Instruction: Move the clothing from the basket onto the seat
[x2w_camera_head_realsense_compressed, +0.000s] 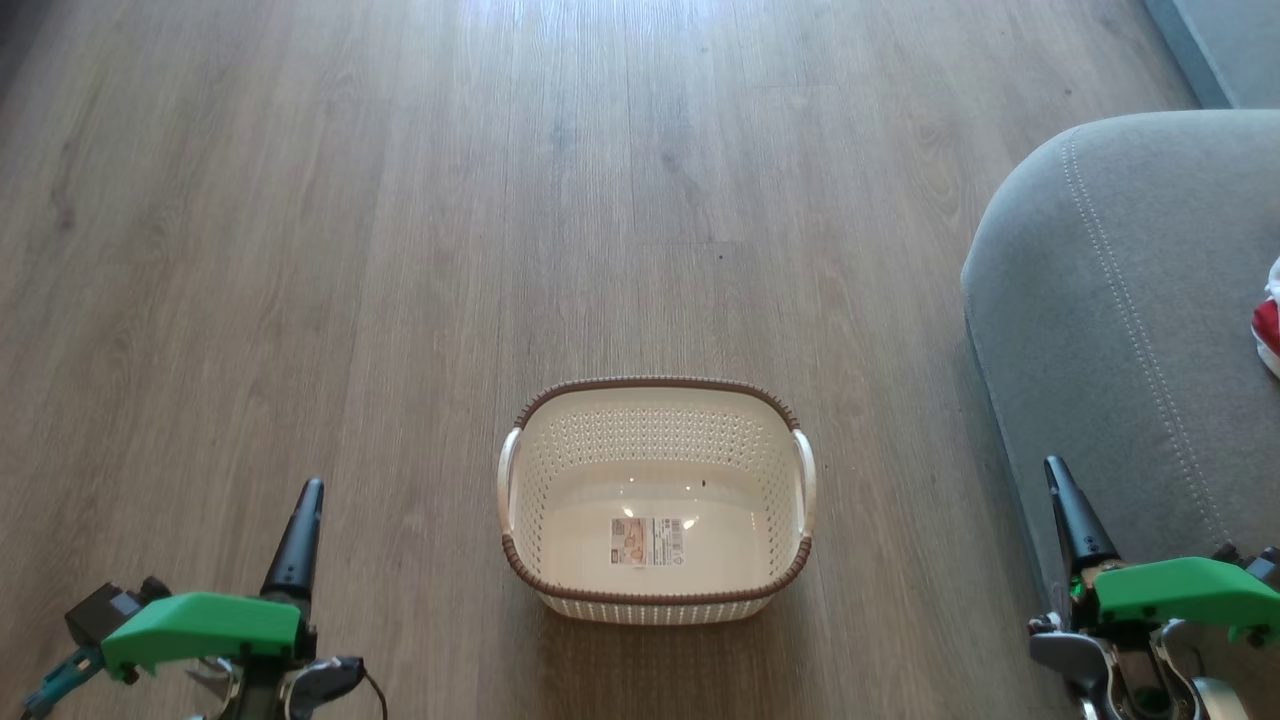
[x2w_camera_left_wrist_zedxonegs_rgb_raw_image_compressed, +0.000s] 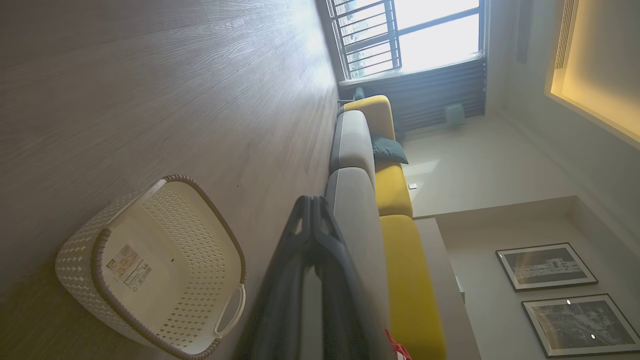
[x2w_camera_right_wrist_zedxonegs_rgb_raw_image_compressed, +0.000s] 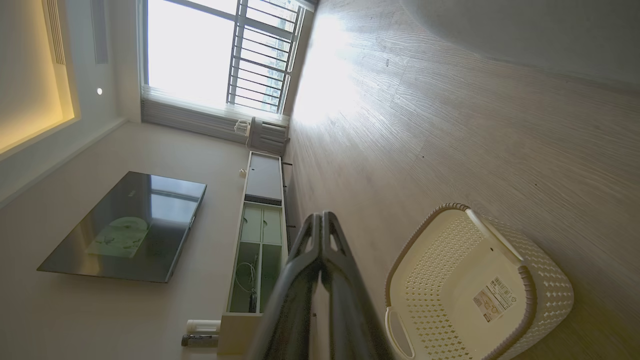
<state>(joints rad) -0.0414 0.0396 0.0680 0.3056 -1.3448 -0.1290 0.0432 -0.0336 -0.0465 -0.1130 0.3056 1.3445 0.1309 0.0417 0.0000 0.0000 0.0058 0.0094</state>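
The cream perforated basket (x2w_camera_head_realsense_compressed: 657, 500) with its brown rim stands on the wood floor in front of me, with nothing inside but the label sticker on its bottom. It also appears as the basket (x2w_camera_left_wrist_zedxonegs_rgb_raw_image_compressed: 150, 270) and the basket (x2w_camera_right_wrist_zedxonegs_rgb_raw_image_compressed: 475, 290) in the wrist views. A small piece of red and white clothing (x2w_camera_head_realsense_compressed: 1268, 325) lies on the grey seat (x2w_camera_head_realsense_compressed: 1110, 300) at the right edge; a red scrap of clothing (x2w_camera_left_wrist_zedxonegs_rgb_raw_image_compressed: 397, 347) shows beside the seat (x2w_camera_left_wrist_zedxonegs_rgb_raw_image_compressed: 352, 210). My left gripper (x2w_camera_head_realsense_compressed: 305, 495) is shut, at lower left. My right gripper (x2w_camera_head_realsense_compressed: 1058, 475) is shut, beside the seat's front edge. Neither holds anything.
Wood floor (x2w_camera_head_realsense_compressed: 400, 200) stretches far ahead and to the left. The sofa has yellow backrests (x2w_camera_left_wrist_zedxonegs_rgb_raw_image_compressed: 400, 200) and a dark cushion (x2w_camera_left_wrist_zedxonegs_rgb_raw_image_compressed: 389, 150). A television (x2w_camera_right_wrist_zedxonegs_rgb_raw_image_compressed: 125, 225) and a low cabinet (x2w_camera_right_wrist_zedxonegs_rgb_raw_image_compressed: 260, 225) line the opposite wall, near a bright window (x2w_camera_right_wrist_zedxonegs_rgb_raw_image_compressed: 220, 50).
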